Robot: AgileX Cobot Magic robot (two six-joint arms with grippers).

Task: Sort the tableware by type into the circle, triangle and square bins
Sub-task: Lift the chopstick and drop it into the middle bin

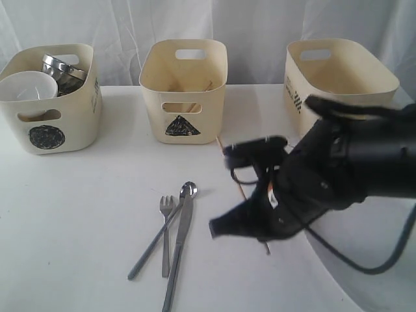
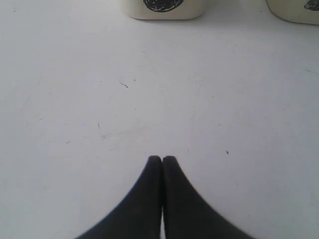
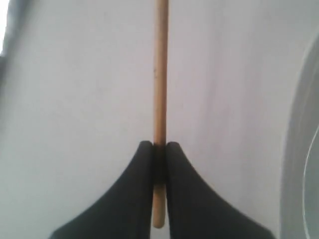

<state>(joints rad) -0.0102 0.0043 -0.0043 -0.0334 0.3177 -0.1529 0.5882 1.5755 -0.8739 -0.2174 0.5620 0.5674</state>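
Observation:
My right gripper (image 3: 159, 144) is shut on a wooden chopstick (image 3: 160, 74) close to one end, low over the table. In the exterior view the black right arm (image 1: 325, 175) covers most of that chopstick (image 1: 224, 151). A steel fork (image 1: 166, 221), spoon (image 1: 187, 190) and knife (image 1: 182, 240) lie together on the table to the arm's left. The circle bin (image 1: 47, 136) holds a white bowl (image 1: 26, 88) and steel mugs (image 1: 62, 70). The triangle bin (image 1: 182, 127) stands in the middle and the square bin (image 1: 338, 78) at the right. My left gripper (image 2: 162, 158) is shut on nothing above bare table.
A large white plate (image 1: 383, 286) lies at the front right, right beside the held chopstick, and its rim (image 3: 299, 149) shows in the right wrist view. The left wrist view catches the circle bin's base (image 2: 162, 7) and a corner of the triangle bin (image 2: 299, 12).

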